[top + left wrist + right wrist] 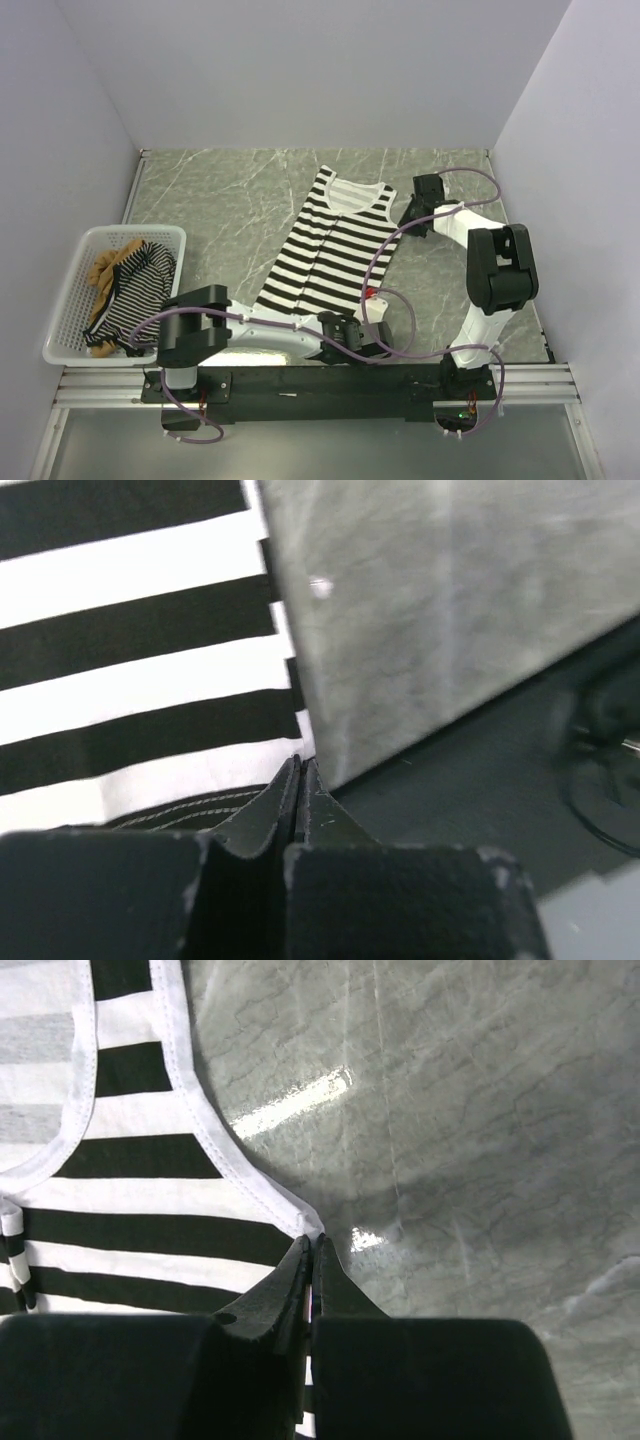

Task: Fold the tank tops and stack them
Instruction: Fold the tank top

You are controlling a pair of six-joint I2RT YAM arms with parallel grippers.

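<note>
Lying flat mid-table [220, 190], the wide-striped top [330, 250] points its neck at the far wall. The left gripper [300, 765] is pinched tight on the top's near hem corner. The right gripper [310, 1245] is clamped on the armhole's lower corner (same edge of the top). The thin-striped top [140, 285] and tan top [108, 266] sit bunched in the basket [70, 300], far left.

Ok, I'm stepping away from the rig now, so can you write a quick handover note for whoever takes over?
Left gripper: shut on the hem corner of the wide-striped top.
Right gripper: shut on its armhole edge, same side.
That top lies flat on the table, unfolded.
Thin-striped top and tan top sit crumpled in the basket.
Nothing folded yet; fold all three, then stack.
</note>
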